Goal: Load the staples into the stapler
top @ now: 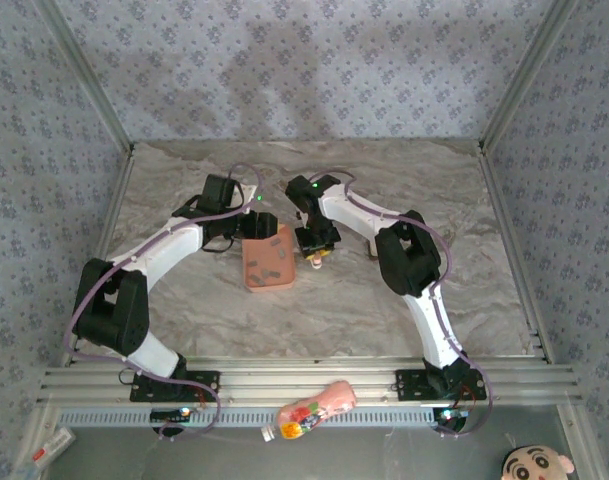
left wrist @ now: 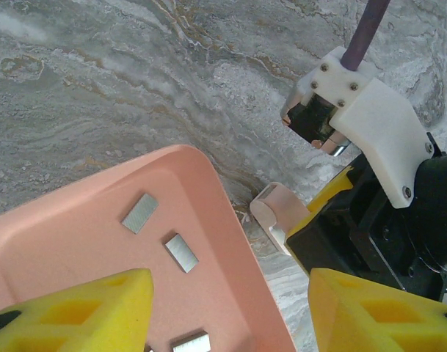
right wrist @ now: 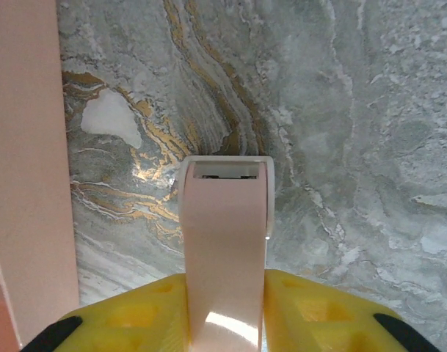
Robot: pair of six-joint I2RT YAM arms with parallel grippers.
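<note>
right gripper (right wrist: pixel 223 287) pinches the stapler (right wrist: pixel 224 227) just right of the tray (left wrist: pixel 69 235), left gripper (left wrist: pixel 227 284) open above the staples (left wrist: pixel 181 252).

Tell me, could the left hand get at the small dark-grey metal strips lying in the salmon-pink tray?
Probably yes. The left hand hangs open over the salmon-pink rectangular tray, and the small dark-grey metal strips lie uncovered just beyond its fingertips.

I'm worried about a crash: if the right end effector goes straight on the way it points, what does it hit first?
Probably the bare table; the stapler held in the right end effector would touch it first. The tray lies off to the side. Depth is hard to judge.
</note>
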